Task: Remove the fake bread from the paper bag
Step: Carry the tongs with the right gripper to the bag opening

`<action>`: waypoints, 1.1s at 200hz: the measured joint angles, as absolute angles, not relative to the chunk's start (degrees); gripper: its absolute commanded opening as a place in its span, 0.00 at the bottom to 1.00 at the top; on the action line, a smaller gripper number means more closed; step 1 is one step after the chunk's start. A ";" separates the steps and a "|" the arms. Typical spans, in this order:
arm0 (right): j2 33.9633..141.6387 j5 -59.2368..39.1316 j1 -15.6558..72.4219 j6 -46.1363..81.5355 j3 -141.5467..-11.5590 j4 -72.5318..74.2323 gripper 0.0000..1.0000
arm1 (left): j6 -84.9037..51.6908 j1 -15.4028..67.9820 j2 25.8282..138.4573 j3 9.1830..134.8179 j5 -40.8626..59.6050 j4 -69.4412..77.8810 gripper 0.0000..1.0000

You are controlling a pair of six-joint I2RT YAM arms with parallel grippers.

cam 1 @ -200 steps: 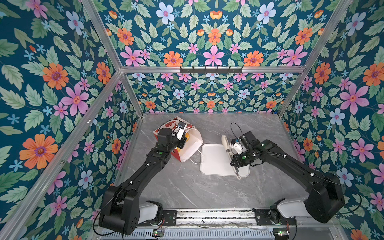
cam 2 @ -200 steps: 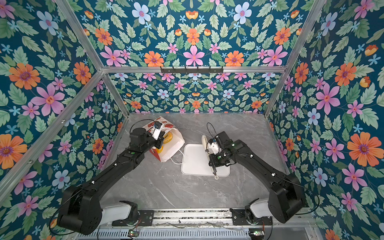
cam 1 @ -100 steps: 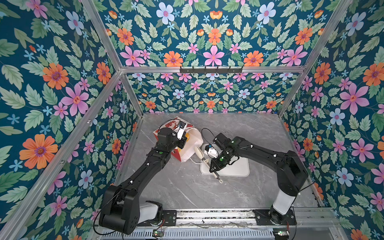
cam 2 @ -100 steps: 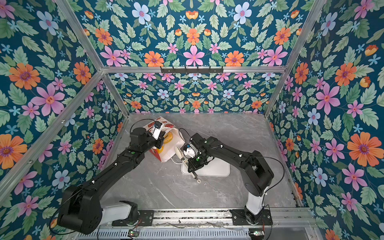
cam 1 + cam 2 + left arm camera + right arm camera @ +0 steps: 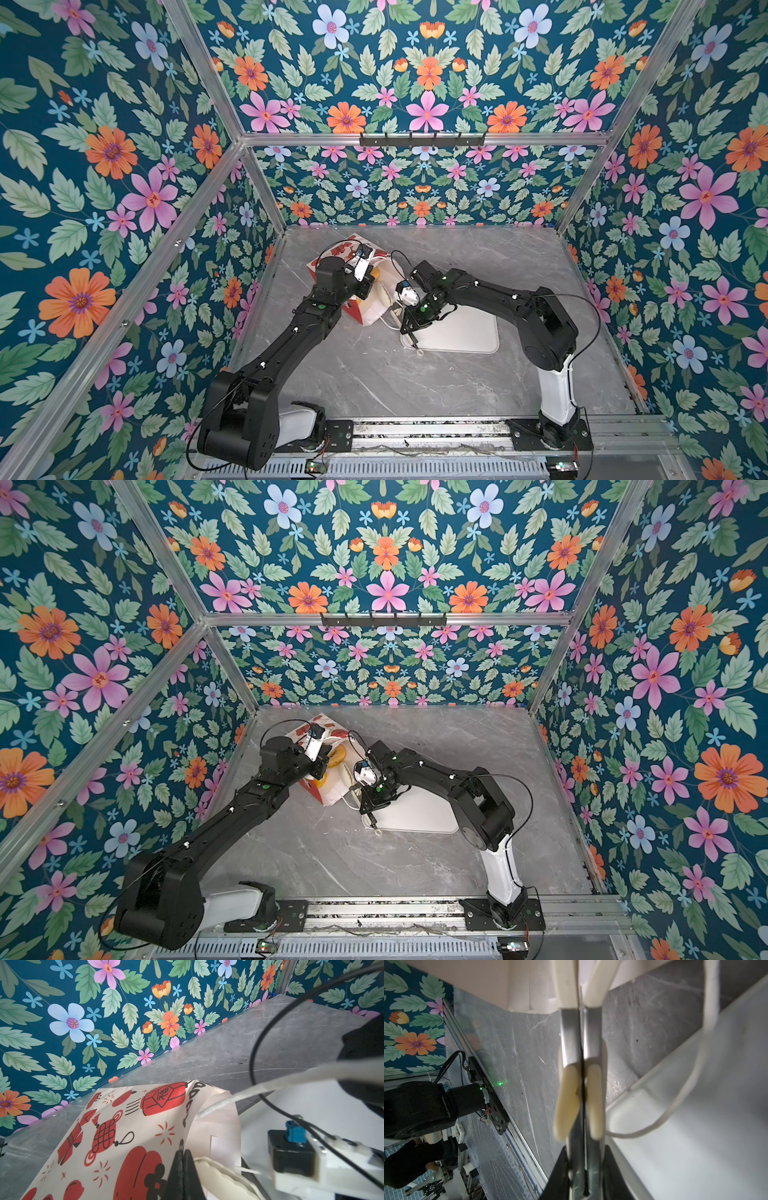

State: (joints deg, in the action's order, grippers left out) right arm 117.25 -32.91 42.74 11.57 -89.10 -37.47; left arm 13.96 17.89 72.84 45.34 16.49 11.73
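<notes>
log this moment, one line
left fingers: shut on paper bag rim | right fingers: shut on tongs | tongs: at bag mouth | fake bread: inside

Red-and-white printed paper bag (image 5: 128,1126), golden fake bread (image 5: 337,754), white tray (image 5: 465,334)

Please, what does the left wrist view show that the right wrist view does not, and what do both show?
Only the left wrist view: the red-printed outside of the paper bag, the left end effector shut on its rim, and the right arm's wrist camera. Only the right wrist view: the right end effector clamping the tongs, and the left arm's base. Both: the bag's white cord handle, the white tray and the grey table.
</notes>
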 measured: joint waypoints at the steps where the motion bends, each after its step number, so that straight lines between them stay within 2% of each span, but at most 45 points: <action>1: 117.34 -32.91 42.74 11.60 -89.21 -37.52 0.04 | 13.96 17.89 72.84 45.34 16.49 11.73 0.00; 61: 120.79 -32.80 42.74 12.10 -96.33 -41.63 0.12 | 14.00 17.89 72.40 45.30 16.73 11.73 0.00; 121: 120.64 -31.86 42.76 12.03 -96.90 -44.71 0.16 | 14.13 17.89 72.29 45.30 16.84 11.73 0.00; 220: 120.57 -29.80 42.83 12.05 -96.86 -45.06 0.30 | 14.15 17.89 72.20 44.99 16.93 11.73 0.00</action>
